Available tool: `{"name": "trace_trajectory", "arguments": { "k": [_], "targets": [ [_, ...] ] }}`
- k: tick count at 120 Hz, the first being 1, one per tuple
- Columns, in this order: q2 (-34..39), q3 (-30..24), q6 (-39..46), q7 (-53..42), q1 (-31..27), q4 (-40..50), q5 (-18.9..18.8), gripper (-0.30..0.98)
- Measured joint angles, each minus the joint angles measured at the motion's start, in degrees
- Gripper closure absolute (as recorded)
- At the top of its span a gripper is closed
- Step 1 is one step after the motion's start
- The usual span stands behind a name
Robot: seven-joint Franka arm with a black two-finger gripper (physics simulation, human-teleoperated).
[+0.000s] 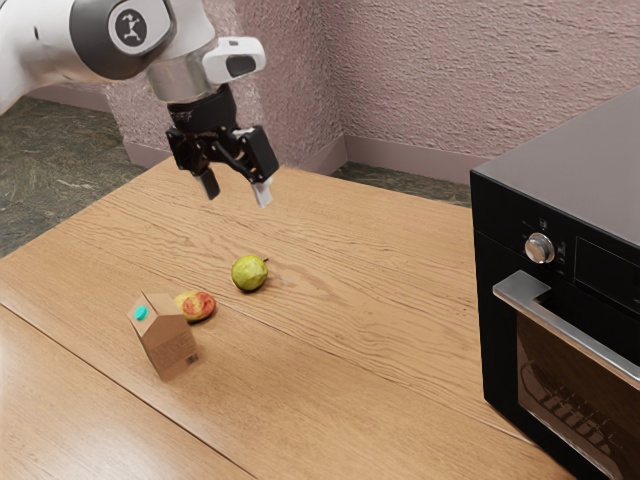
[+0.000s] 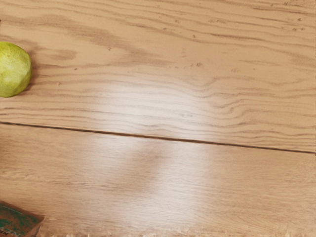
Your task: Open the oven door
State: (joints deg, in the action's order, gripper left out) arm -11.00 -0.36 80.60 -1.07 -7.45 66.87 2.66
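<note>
From the exterior view's left, a carton [image 1: 163, 337] is standing beside a red-and-yellow fruit [image 1: 199, 305]. My end effector [image 1: 236, 191] is hovering over the tabletop [image 1: 380, 320] — its fingers [image 1: 262, 194] spreading apart — a green pear [image 1: 249, 273] is resting, and the oven door [image 1: 565, 390] is sitting closed at the right.

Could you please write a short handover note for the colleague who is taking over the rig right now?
Gripper: jaws open and empty, above the table, well away from the oven.
Job's things: the oven stands at the exterior view's right; its door carries a metal handle.
Also on the table: green pear, red-and-yellow fruit, small carton.
Done: no opening yet; the door looks shut.
Left: reach the handle, grip it, pull the door open.
</note>
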Motion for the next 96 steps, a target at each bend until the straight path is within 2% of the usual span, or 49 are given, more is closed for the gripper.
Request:
{"name": "trace_trajectory", "arguments": {
  "k": [14,20,23,27,28,32,36,44,61,96],
  "targets": [
    [0.16,0.08,-1.67,-0.32,0.03,-0.61,0.41,0.00],
    [7.21,-2.22,-1.76,-2.56,-1.14,-3.98,0.93,0.00],
    [12.78,-7.58,-1.39,-5.69,-4.51,-4.66,1.62,0.00],
    [17.32,-19.28,-1.58,-9.87,-12.04,-4.23,1.44,0.00],
    [17.99,-22.28,-1.61,-10.88,-12.18,-4.12,1.07,0.00],
    [19.77,-33.14,-1.63,-14.73,-5.84,-3.65,-0.15,0.00],
    [21.02,-41.19,-1.06,-18.39,0.34,-1.85,-1.06,0.01],
    [22.26,-48.71,1.16,-25.41,4.55,3.70,-1.44,0.01],
    [20.88,-51.77,5.56,-38.61,5.37,7.47,-1.00,0.00],
    [17.08,-51.63,10.36,-57.74,4.64,8.60,-1.94,0.00]
  ]
}}
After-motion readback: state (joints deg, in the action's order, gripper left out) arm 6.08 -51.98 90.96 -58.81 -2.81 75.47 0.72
